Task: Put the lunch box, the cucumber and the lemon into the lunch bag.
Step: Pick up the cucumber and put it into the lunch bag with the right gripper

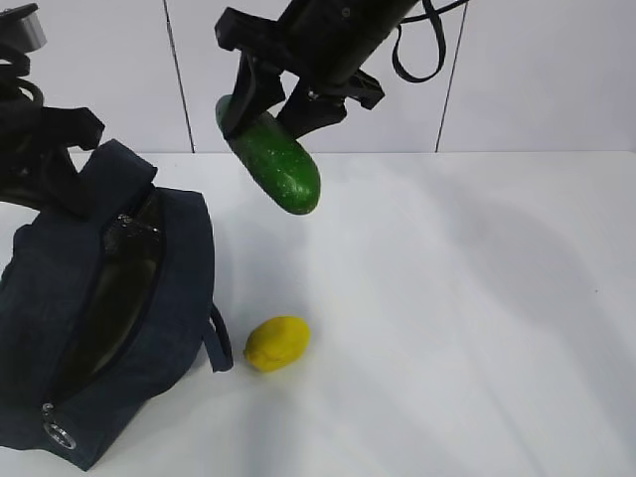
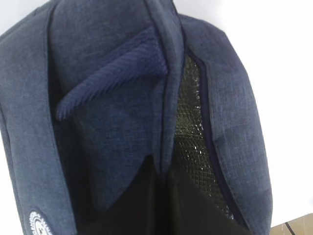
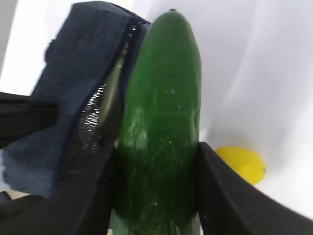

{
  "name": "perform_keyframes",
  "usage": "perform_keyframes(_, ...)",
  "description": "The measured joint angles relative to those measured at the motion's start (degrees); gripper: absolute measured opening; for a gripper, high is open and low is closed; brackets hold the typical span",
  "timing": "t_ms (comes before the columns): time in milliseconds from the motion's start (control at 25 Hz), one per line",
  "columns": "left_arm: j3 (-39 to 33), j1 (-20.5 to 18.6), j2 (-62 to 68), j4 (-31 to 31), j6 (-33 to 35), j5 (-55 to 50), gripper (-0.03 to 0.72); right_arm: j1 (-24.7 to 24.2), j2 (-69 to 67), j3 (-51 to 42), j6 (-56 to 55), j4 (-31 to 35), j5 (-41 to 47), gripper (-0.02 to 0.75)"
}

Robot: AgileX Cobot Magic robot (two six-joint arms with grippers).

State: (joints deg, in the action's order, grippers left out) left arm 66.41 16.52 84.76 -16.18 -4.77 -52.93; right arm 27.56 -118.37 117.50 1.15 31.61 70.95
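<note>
We hold smooth dark green cucumber [image 1: 276, 164] clamped in right gripper [image 1: 270, 107], high beside open navy fabric lunch bag [image 1: 184, 288]. Left gripper closed, seemingly on bag edge. Risk: cucumber slips, misses opening, hits yellow oval lemon [image 1: 276, 343].

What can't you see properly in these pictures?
- Lunch box: not visible anywhere; the lunch bag interior is too dark in the exterior view.
- Left gripper: dark and blurred in the left wrist view; bag fabric fills it.
- Cucumber: lower end cut off by the right wrist view's bottom edge.
- Lemon: partly behind a gripper finger there.
</note>
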Motion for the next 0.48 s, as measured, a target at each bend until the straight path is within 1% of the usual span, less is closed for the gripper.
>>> perform_keyframes(200, 0.0, 0.0, 0.0, 0.0, 0.0, 0.6, -0.007, 1.4, 3.6, -2.6, -2.1, 1.5, 0.1, 0.367)
perform_keyframes(480, 0.0, 0.0, 0.0, 0.0, 0.0, 1.3, -0.007, 4.8, 7.3, -10.3, -2.7, 3.4, -0.8, 0.367)
